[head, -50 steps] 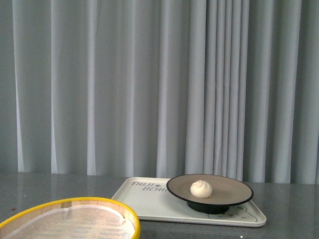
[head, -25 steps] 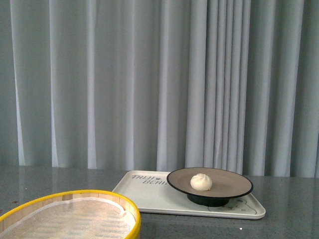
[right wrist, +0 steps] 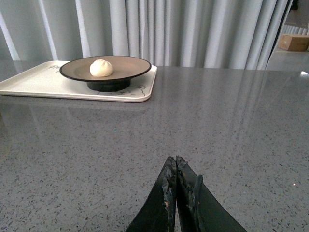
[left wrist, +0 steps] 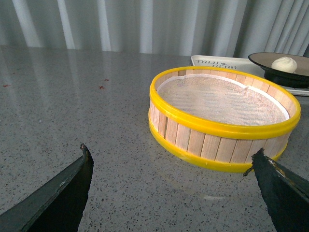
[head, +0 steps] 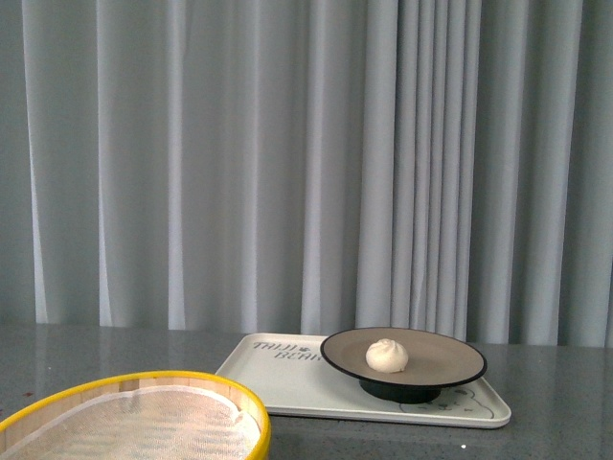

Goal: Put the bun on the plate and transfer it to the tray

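Grey curtains hung behind the grey table (head: 565, 402), and the view had tipped up a little since a moment before. The bun (head: 387, 355) sat on the plate (head: 450, 359) on the tray (head: 287, 383), so the job looked done. Well back from it, the left gripper (left wrist: 171, 186) was wide open and empty near the steamer basket (left wrist: 217, 145), and the right gripper (right wrist: 177, 186) was pinched closed, probably empty.
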